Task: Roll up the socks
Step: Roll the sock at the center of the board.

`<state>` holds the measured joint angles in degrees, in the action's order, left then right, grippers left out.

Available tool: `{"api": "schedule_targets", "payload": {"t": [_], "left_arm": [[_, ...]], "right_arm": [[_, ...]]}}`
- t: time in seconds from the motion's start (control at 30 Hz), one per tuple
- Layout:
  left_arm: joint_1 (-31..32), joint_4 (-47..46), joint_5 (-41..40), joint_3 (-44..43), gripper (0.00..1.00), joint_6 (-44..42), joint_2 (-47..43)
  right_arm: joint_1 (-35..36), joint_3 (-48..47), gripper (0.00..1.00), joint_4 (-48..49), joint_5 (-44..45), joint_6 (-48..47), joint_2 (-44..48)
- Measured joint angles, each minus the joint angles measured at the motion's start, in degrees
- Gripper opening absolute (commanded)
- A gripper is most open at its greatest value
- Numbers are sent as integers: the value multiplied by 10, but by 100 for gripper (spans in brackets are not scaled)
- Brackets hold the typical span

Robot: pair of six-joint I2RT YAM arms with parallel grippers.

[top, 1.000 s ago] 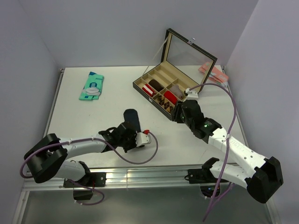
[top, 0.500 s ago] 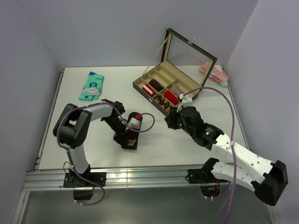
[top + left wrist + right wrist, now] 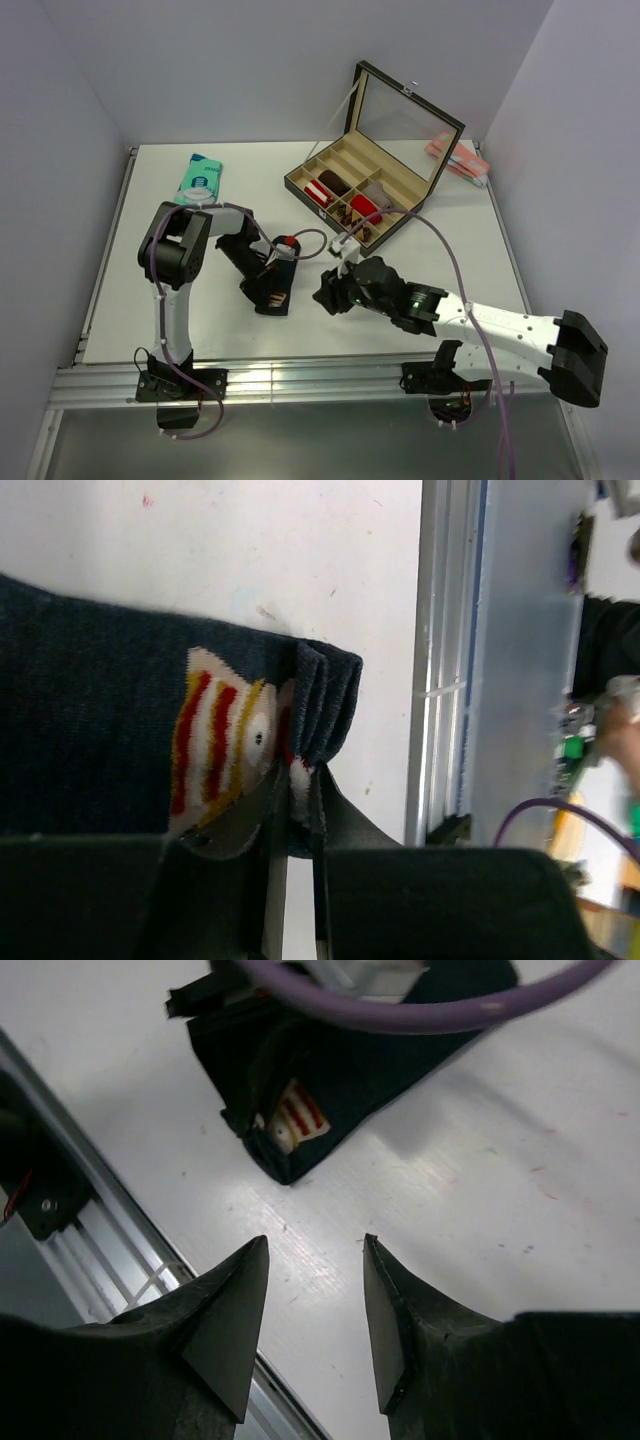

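Now, teal packet far left on counter. Left jaws nearly closed, pinching folded edge of navy sock. Sock lies flat mid-counter, toward near edge, striped patch showing. Right jaws half apart, holding nothing, over bare counter just right of sock. Open compartment box far right, red and dark rolls inside.

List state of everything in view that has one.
sock: flat on table, folded edge pinched
left fingers: shut on sock edge
right fingers: open, empty, above table near sock
box lid: open
packet: flat on table
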<state>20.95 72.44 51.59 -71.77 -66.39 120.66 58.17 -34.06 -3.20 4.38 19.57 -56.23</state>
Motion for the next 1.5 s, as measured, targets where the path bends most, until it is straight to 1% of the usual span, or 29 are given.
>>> {"api": "schedule_targets", "payload": {"t": [0.13, 0.2, 0.4, 0.5, 0.8, 1.0, 1.07, 1.1, 1.13, 1.27, 1.3, 1.33, 1.4, 1.43, 1.5], "left_arm": [[-2, -2, 1, 0, 8, 36, 14], [-2, -5, 0, 0, 8, 49, 15], [-3, -6, 0, -3, 8, 75, 21], [-3, -7, 0, -3, 8, 79, 21], [-4, -8, -1, -3, 7, 89, 21], [-4, -8, -2, -3, 7, 89, 21], [-4, -8, -2, -3, 8, 89, 21], [-4, -8, -2, -3, 9, 89, 21], [-4, -8, -3, -3, 10, 89, 21], [-4, -7, -3, -4, 12, 89, 21], [-4, -6, -5, -4, 13, 89, 21], [-5, -6, -5, -4, 14, 89, 21], [-6, -7, -6, -4, 15, 91, 21], [-7, -7, -6, -3, 15, 94, 21], [-8, -13, -7, 0, 18, 103, 18]], "right_arm": [[19, 4, 54, 53, -38, -16, -66], [28, -1, 54, 75, -49, -26, -114], [51, -47, 56, 111, -71, -50, -268], [57, -75, 57, 122, -74, -61, -320], [65, -151, 57, 131, -70, -90, -393], [70, -161, 56, 130, -70, -99, -426], [70, -161, 54, 130, -70, -101, -432], [70, -162, 52, 130, -70, -101, -435], [70, -162, 47, 130, -70, -102, -439], [69, -174, 36, 130, -67, -105, -463], [69, -179, 26, 130, -67, -105, -467], [70, -182, 21, 131, -66, -106, -471], [70, -184, 13, 135, -66, -100, -475], [70, -184, 6, 135, -65, -96, -475], [69, -184, 2, 136, -65, -87, -475]]}}
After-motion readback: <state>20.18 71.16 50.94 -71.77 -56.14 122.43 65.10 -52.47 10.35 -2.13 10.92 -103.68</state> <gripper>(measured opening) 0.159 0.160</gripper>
